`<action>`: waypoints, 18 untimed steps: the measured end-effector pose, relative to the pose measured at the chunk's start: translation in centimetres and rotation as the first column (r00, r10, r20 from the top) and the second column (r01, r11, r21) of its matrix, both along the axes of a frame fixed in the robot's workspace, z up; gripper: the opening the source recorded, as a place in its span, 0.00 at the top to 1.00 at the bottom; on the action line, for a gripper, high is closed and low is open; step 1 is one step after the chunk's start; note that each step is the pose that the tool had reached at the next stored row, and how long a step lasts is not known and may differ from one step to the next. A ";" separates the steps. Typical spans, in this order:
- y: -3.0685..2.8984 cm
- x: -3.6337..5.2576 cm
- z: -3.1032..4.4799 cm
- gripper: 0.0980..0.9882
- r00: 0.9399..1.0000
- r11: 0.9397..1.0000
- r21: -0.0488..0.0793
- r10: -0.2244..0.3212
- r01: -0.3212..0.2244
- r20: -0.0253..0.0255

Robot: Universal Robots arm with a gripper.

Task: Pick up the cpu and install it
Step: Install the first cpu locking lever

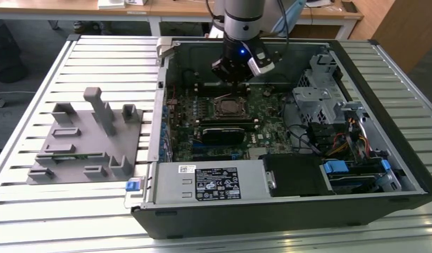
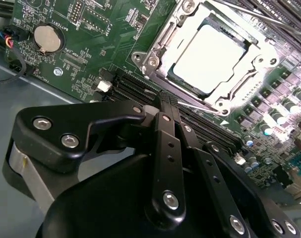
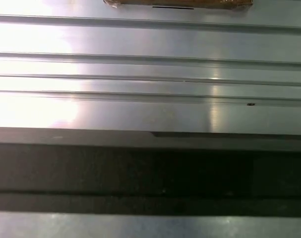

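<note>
Gripper (image 2: 166, 99) shut, empty, hovering just beside socket (image 2: 210, 54) inside case (image 1: 384, 174). Cpu (image 2: 207, 57) already seated in socket, silver top showing. Install not finished, a socket lever still open; gray fixture (image 1: 89, 142) well apart.

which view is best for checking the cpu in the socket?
Second wrist view: the cpu sits bright and square inside the metal socket frame, its edges visible. In the exterior view it is small and dark on the motherboard, below the gripper. First wrist view faces table slats.
</note>
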State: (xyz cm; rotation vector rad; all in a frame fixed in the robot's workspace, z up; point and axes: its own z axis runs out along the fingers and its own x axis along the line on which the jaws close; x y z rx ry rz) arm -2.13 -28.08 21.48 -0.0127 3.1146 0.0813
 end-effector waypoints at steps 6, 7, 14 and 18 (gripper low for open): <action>0.00 0.20 -0.72 0.99 1.000 1.000 0.000 -0.001 0.001 0.000; 0.00 0.22 -0.84 0.99 1.000 1.000 0.000 -0.001 0.001 0.000; 0.00 0.28 -1.37 0.99 1.000 1.000 0.000 -0.001 0.001 0.000; 0.00 0.28 -1.38 0.99 1.000 1.000 0.000 -0.001 0.001 0.000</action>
